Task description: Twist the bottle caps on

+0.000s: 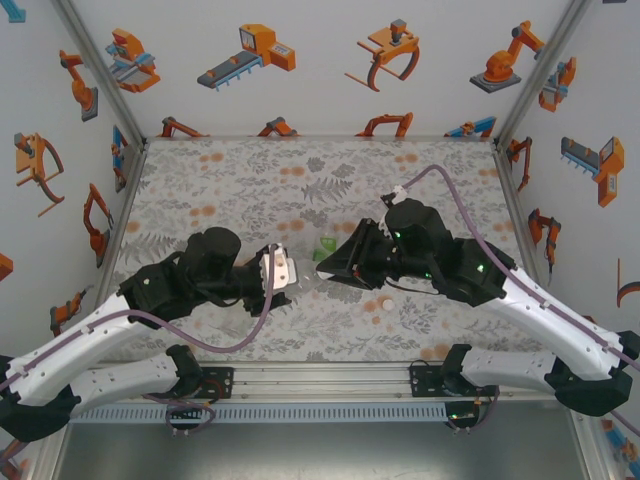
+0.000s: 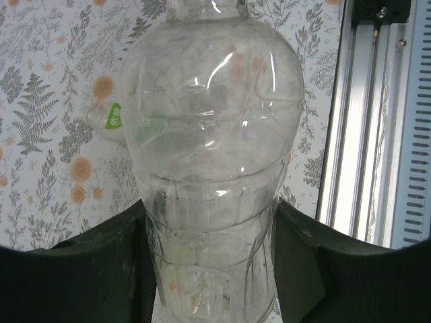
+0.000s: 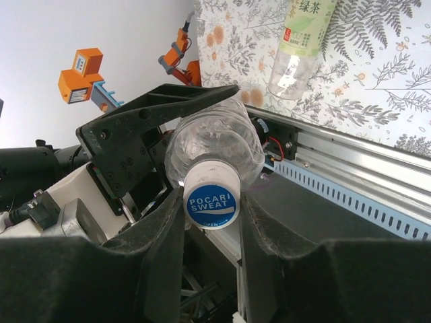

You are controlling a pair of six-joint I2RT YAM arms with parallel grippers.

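Nearest the arm bases, the aluminium rail (image 1: 330, 380) is running along the table's front edge. Just beyond it, what looks like a loose white cap (image 1: 384, 304) is lying on the floral table (image 1: 250, 180), close beside the right arm's wrist and apart from both grippers. At mid-table the two arms are meeting tip to tip. The left gripper (image 2: 212, 276) is clamping the clear bottle (image 2: 212, 155) around its lower body, with a dark finger pressing on each side, so its hand is closed on the bottle and is holding it off the table with the neck pointing toward the right arm. The right gripper (image 3: 211, 225) is squeezing the screw cap (image 3: 211, 202), a white one with a blue Pocari Sweat mark, between its two padded fingers. That cap is sitting on the clear bottle's mouth; how far it is threaded on cannot be told. Just past the grippers, the green-labelled bottle (image 3: 303, 33) is resting on the floral print, near the held bottle but not touching it. Farthest away, the white back wall (image 1: 320, 90) is showing orange robot drawings.
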